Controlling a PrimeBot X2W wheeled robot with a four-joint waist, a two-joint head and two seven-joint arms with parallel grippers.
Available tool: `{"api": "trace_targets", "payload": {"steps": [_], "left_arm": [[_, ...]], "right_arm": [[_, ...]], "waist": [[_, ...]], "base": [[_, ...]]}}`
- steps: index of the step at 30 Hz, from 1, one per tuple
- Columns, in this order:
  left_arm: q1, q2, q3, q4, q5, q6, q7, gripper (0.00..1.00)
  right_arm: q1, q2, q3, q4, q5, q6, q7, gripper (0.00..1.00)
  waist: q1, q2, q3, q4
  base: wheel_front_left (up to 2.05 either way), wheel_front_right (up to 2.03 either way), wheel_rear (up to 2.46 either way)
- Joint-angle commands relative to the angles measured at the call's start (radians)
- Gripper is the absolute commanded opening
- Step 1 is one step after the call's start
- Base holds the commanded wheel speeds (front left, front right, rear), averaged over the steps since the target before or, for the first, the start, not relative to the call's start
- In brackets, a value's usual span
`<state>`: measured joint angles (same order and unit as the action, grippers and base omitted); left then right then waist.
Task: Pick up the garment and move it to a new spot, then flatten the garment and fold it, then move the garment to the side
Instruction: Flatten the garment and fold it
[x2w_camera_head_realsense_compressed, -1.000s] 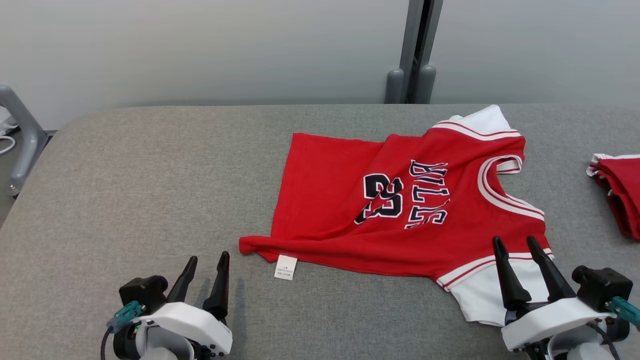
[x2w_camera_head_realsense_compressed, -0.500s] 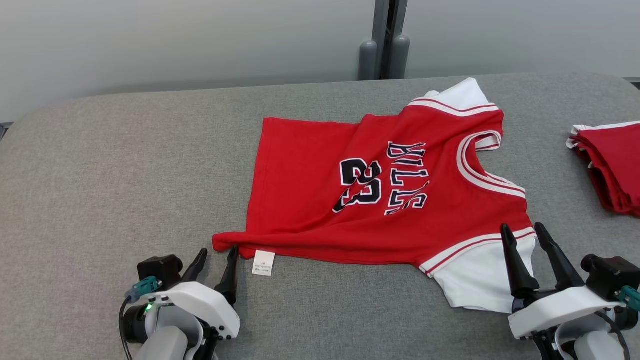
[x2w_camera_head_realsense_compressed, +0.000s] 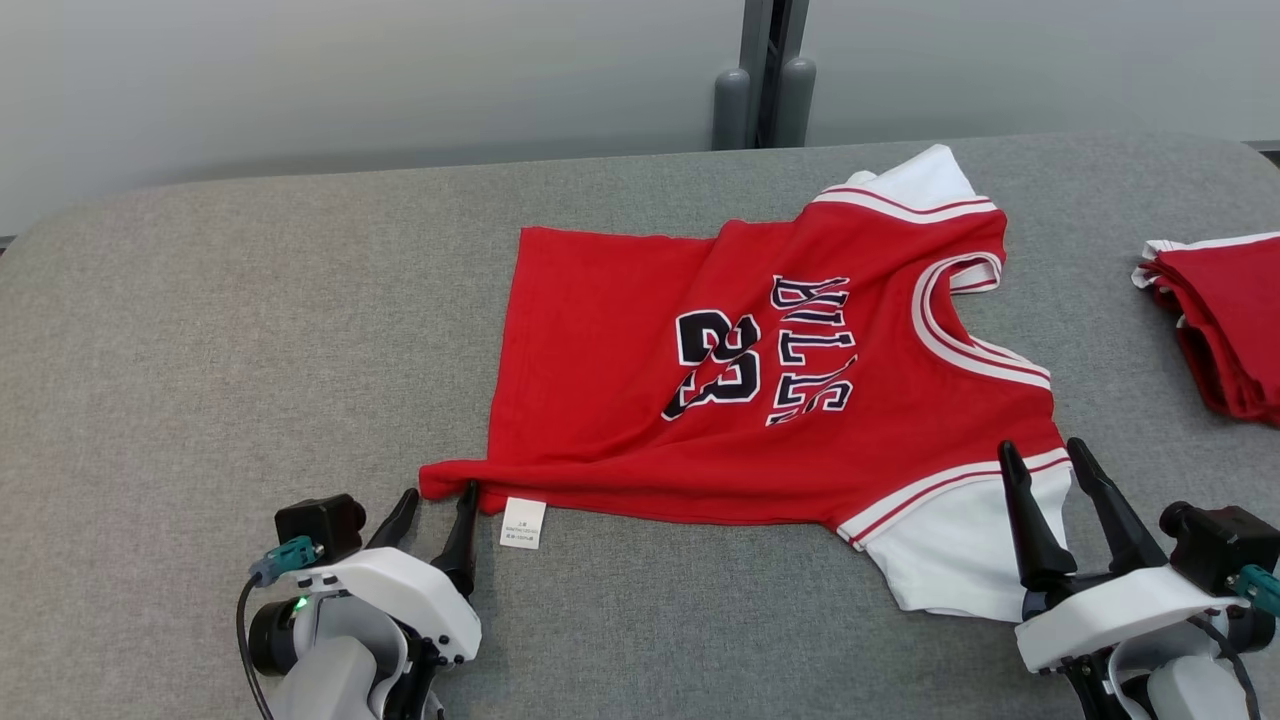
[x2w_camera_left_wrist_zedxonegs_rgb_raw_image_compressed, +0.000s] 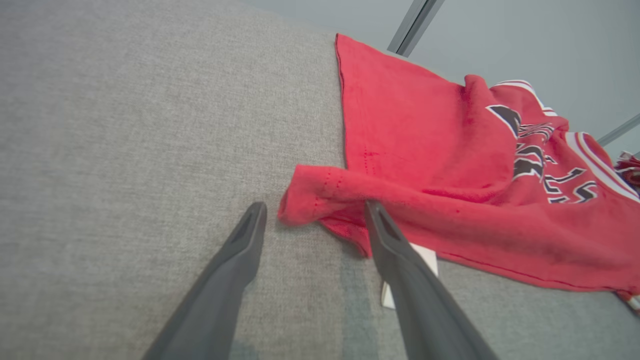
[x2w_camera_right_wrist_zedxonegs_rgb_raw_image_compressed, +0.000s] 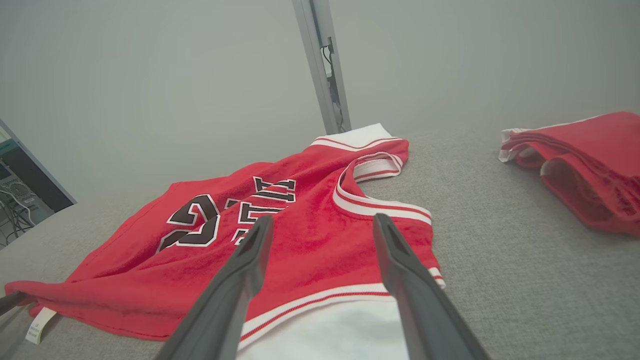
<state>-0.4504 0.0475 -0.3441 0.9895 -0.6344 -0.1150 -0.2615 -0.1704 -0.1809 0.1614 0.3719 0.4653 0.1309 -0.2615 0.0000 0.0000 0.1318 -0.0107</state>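
The red shirt (x2w_camera_head_realsense_compressed: 760, 400) lies mostly flat on the desk (x2w_camera_head_realsense_compressed: 250, 350), one corner bunched and no fold made yet, while the left hand (x2w_camera_head_realsense_compressed: 438, 492) and right hand (x2w_camera_head_realsense_compressed: 1040, 445) are spread wide at its near edge, holding nothing.

Red jersey (x2w_camera_head_realsense_compressed: 620, 400), white sleeves, black "BULLS" and "23" print, lying face-up, mostly flat on grey tabletop (x2w_camera_head_realsense_compressed: 250, 330), neckline toward 3 o'clock, hem corner bunched at 7 o'clock

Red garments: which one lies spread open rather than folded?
The jersey printed 23, in the middle; the folded garment lies at the right edge.
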Motion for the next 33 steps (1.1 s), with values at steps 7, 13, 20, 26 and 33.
{"api": "trace_targets", "payload": {"steps": [7, 13, 20, 26, 33], "left_arm": [[-0.024, 0.006, -0.022, 0.013, -0.024, -0.012, -0.003, 0.84], [-0.026, 0.006, -0.048, 0.012, -0.030, -0.015, -0.003, 0.00], [0.003, 0.010, -0.044, -0.023, 0.024, -0.017, -0.003, 0.00], [0.054, 0.026, -0.024, -0.105, 0.056, -0.017, -0.003, 0.00], [0.127, 0.054, -0.096, -0.167, 0.036, -0.016, -0.003, 0.00]], "right_arm": [[-0.008, -0.011, 0.003, 0.001, -0.004, 0.000, -0.005, 1.00], [-0.007, -0.015, 0.002, 0.006, -0.002, 0.000, -0.005, 1.00], [0.009, -0.011, -0.019, 0.029, -0.006, 0.000, -0.005, 1.00], [0.021, 0.004, -0.040, 0.053, -0.011, 0.000, -0.005, 1.00], [0.033, 0.021, -0.064, 0.073, -0.021, 0.000, -0.005, 1.00]], "waist": [[0.0000, 0.0000, 0.006, 0.000], [0.0000, 0.0000, 0.003, 0.005], [0.0000, 0.0000, -0.018, 0.019], [0.0000, 0.0000, -0.049, 0.034], [0.0000, 0.0000, -0.087, 0.044]], "base": [[0.00, 0.00, 0.00], [0.00, 0.00, 0.00], [0.00, 0.00, 0.00], [0.00, 0.00, 0.00], [0.00, 0.00, 0.00]]}}
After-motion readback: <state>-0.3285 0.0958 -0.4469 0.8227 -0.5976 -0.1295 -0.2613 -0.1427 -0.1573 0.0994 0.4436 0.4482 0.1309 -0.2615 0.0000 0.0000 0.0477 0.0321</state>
